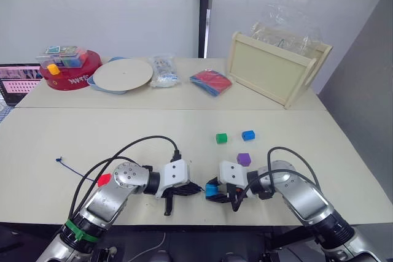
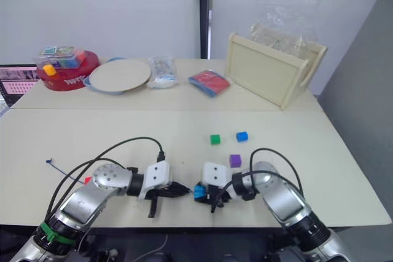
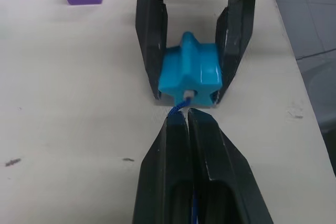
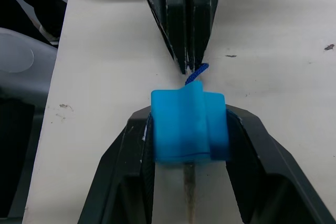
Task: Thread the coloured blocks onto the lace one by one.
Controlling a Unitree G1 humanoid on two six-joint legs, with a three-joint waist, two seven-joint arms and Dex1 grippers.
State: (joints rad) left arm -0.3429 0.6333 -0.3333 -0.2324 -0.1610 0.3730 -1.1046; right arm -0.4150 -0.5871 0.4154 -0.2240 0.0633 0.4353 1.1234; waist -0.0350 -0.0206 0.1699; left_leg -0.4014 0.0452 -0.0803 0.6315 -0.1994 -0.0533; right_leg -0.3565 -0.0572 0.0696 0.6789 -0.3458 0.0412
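My right gripper (image 4: 189,118) is shut on the cyan block (image 4: 189,124), holding it just above the table near the front edge. My left gripper (image 3: 186,115) faces it, shut on the dark-blue lace (image 3: 179,107). The lace's end meets the hole in the cyan block (image 3: 190,74). A pale strip (image 4: 188,184) shows behind the block, between the right fingers. The lace trails left to its knot (image 1: 59,160), passing the red block (image 1: 104,180) by my left arm. The purple block (image 1: 244,159), green block (image 1: 221,138) and blue block (image 1: 248,135) lie loose beyond my right gripper (image 1: 213,192).
At the back of the table stand a red round tub (image 1: 70,69) with toys on top, a pale plate (image 1: 123,75), a clear packet (image 1: 163,70), a red-and-blue packet (image 1: 210,81) and a wooden tray (image 1: 276,69). A laptop (image 1: 15,81) sits at far left. The table's front edge is close below both grippers.
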